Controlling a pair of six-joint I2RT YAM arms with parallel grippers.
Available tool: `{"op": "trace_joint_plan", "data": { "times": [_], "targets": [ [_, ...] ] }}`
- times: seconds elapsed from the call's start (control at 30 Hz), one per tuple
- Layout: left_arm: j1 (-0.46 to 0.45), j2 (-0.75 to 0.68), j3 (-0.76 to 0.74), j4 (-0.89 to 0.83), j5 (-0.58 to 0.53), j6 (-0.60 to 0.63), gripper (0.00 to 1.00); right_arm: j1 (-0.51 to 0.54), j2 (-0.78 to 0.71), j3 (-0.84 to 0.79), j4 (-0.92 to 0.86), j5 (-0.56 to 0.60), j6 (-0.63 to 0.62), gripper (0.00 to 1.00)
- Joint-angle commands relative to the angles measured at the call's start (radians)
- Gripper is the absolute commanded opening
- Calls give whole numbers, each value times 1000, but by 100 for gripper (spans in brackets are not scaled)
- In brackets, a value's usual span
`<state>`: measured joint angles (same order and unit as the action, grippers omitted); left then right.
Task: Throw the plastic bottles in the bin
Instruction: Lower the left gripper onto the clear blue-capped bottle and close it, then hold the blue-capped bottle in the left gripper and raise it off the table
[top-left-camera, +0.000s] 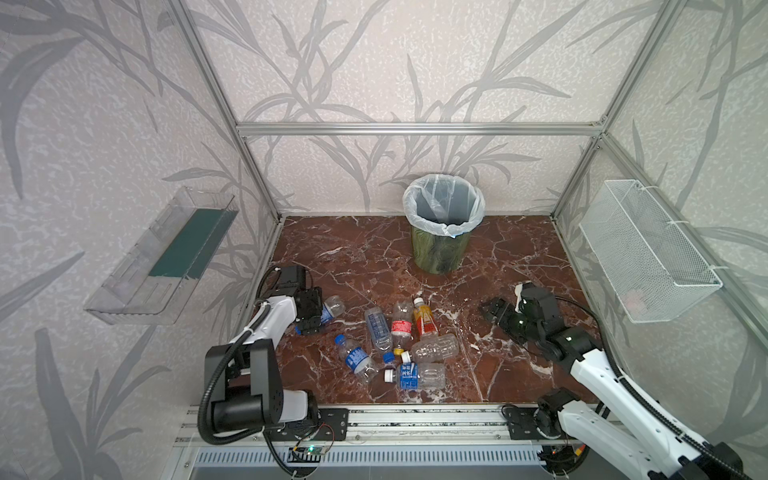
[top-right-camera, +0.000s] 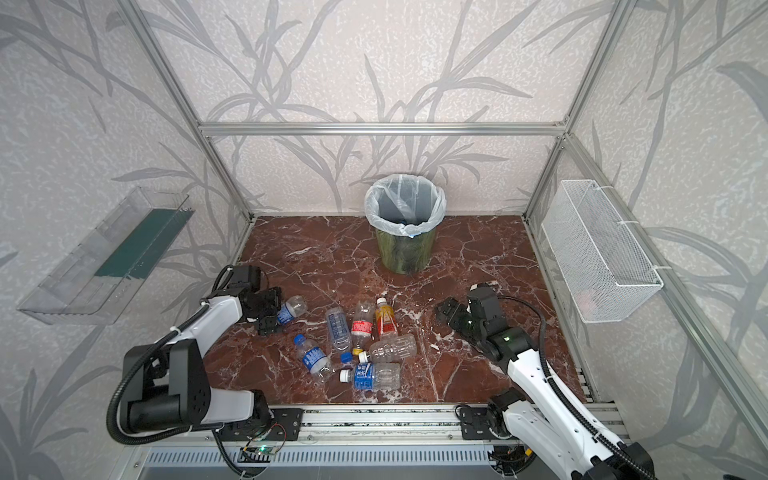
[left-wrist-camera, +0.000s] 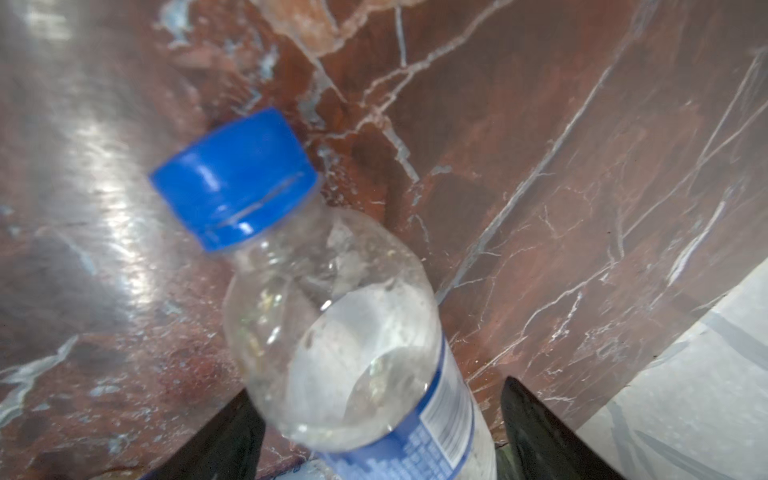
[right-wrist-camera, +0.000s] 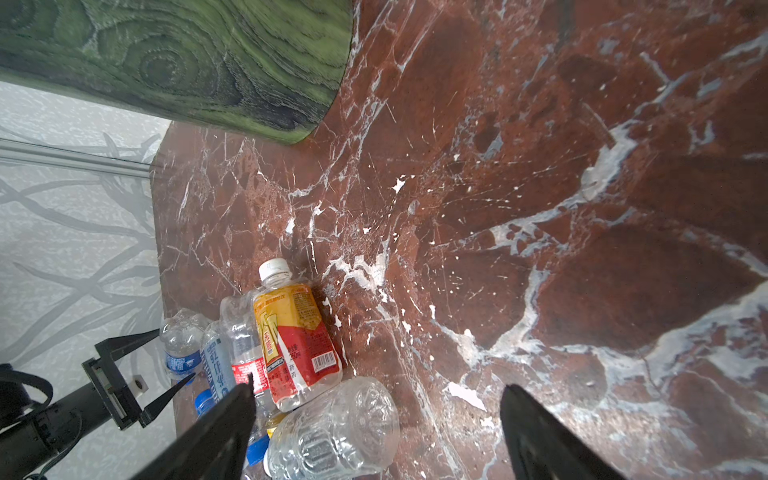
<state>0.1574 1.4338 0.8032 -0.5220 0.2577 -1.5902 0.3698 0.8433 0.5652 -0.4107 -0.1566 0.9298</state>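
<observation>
**A:** What is the left claw (left-wrist-camera: 379, 388) doing?

**B:** Its fingers stand either side of a blue-capped bottle (left-wrist-camera: 332, 332) lying near the left edge of the surface (top-left-camera: 519, 374). One finger looks to be against the plastic and the other shows a sliver of gap. I cannot tell whether it pinches yet.

**A:** And the right claw (right-wrist-camera: 378, 388)?

**B:** It is spread wide with nothing between the fingers. It sits just beside the pile, nearest a ribbed clear bottle (right-wrist-camera: 332, 428) and an orange-labelled bottle (right-wrist-camera: 291, 345).

**A:** How far along are we?

**B:** Barely begun, I'd judge. The bin (top-left-camera: 442, 249) stands at the back by the wall, well apart from the pile, and what shows of its white liner looks empty. I count seven bottles (top-left-camera: 401, 328) lying on the surface, including the one at the left claw. All of them are left to go.

**A:** Anything in the way?

**B:** The stretch from either claw to the bin is bare marble. The trouble is the pile itself. The bottles touch and cross one another, so lifting one may roll its neighbours. The bin's rim stands tall, so each bottle needs carrying up over it. A clear tray (top-left-camera: 158, 257) on the left wall and a wire basket (top-left-camera: 648, 253) on the right wall hang out of the path.
</observation>
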Motion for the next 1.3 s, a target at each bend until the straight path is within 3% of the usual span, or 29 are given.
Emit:
{"op": "trace_joint_plan", "data": {
  "times": [0.0, 0.3, 0.53, 0.77, 0.97, 1.27],
  "targets": [
    [14, 92, 80, -70, 66, 187, 82, 6, -4, -11, 0, 17, -14, 92],
    [16, 212, 178, -85, 120, 458, 55, 5, -4, -12, -4, 22, -25, 90],
    [11, 145, 201, -136, 60, 700, 48, 6, -7, -18, -1, 23, -24, 89],
    [9, 58, 139, -152, 8, 870, 46, 6, -1, -24, 6, 19, -26, 89],
    [-10, 9, 122, -161, -18, 923, 46, 6, -6, -34, 12, 17, -23, 89],
    [-92, 47, 112, -184, -50, 979, 48, 6, -39, -50, -2, 27, -23, 89]
  ]
}}
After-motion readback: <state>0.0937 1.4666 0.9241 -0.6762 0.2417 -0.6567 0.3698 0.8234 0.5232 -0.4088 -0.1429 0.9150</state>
